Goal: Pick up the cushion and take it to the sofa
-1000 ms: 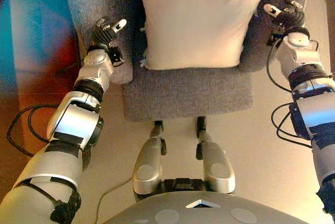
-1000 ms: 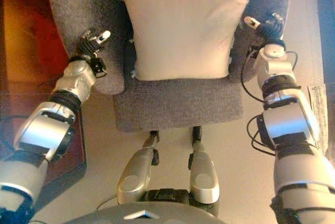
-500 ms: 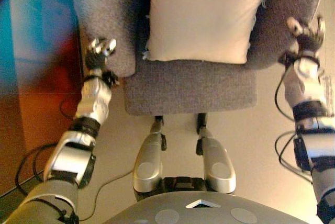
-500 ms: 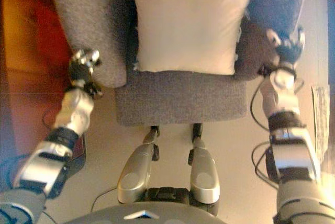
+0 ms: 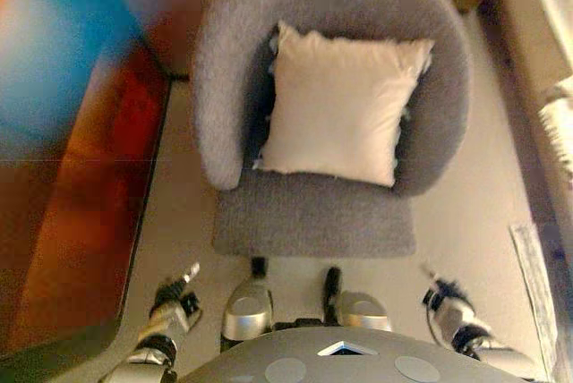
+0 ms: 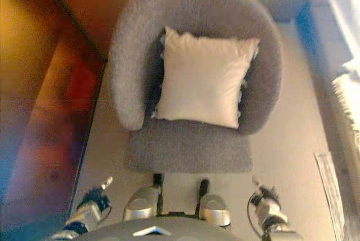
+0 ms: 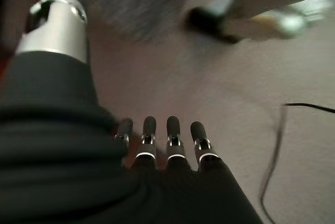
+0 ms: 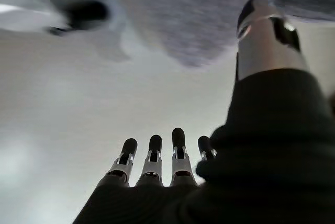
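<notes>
A cream square cushion (image 5: 342, 111) lies on the seat of a grey round-backed armchair (image 5: 313, 213), leaning against its back. My left hand (image 5: 175, 298) is low at the near left, over the floor, well short of the chair. My right hand (image 5: 445, 298) is low at the near right, also over the floor. Both hands are open and empty, with straight fingers in the left wrist view (image 7: 170, 140) and the right wrist view (image 8: 152, 161). Neither hand touches the cushion.
A reddish-brown wooden panel (image 5: 72, 222) runs along the left of the chair. A pale piece of furniture with a light cloth (image 5: 555, 123) stands at the right edge. Beige floor (image 5: 466, 222) lies around the chair.
The view has pulled back, so the whole chair now shows. Both hands have come back from the chair's arms, down to the near edge by my sides. The cushion lies as before.
</notes>
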